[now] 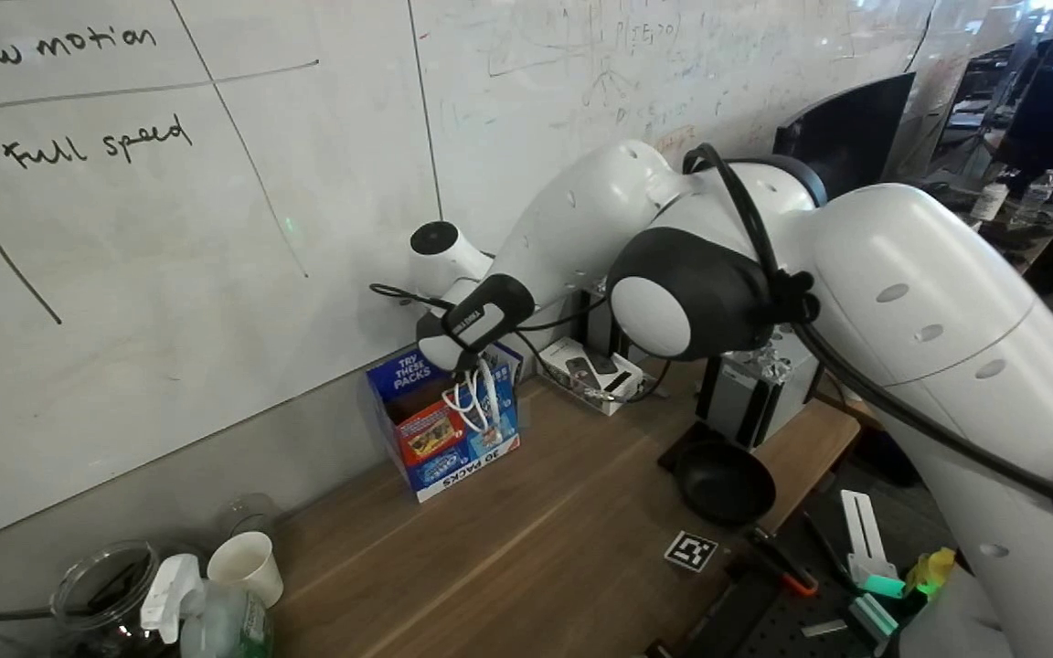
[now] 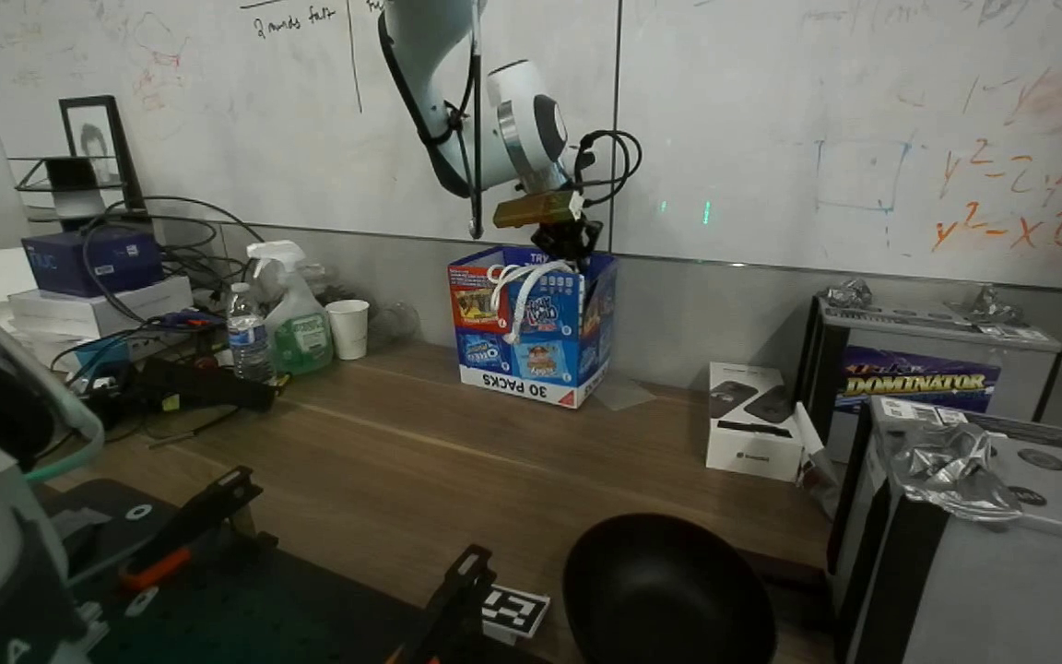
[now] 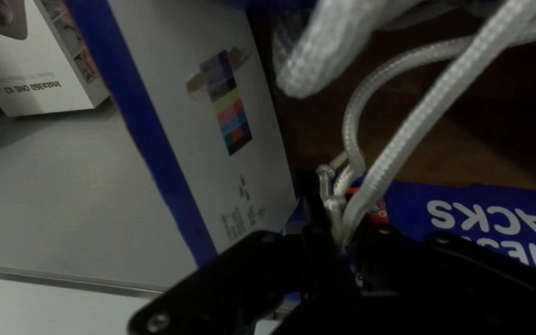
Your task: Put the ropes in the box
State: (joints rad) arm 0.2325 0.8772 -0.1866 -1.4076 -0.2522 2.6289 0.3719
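The box is a blue, red and white snack carton with an open top. It stands on the table against the wall in both exterior views [image 1: 430, 434] [image 2: 540, 369], and its pale inner wall shows in the wrist view [image 3: 212, 186]. My gripper [image 1: 467, 367] is over the box opening, also in an exterior view [image 2: 571, 247]. In the wrist view its dark fingers [image 3: 340, 237] are shut on white braided rope [image 3: 412, 125]. Rope loops [image 1: 493, 388] [image 2: 522, 309] hang across the box's front face. Whether it is one rope or several, I cannot tell.
A whiteboard wall [image 1: 307, 228] rises directly behind the box. A small white product box [image 2: 752, 443] and grey cases [image 2: 1001, 563] stand beside it. A black pan [image 1: 725, 482] is nearer the robot. A spray bottle [image 2: 299, 318] and paper cup [image 2: 348, 328] stand on the other side.
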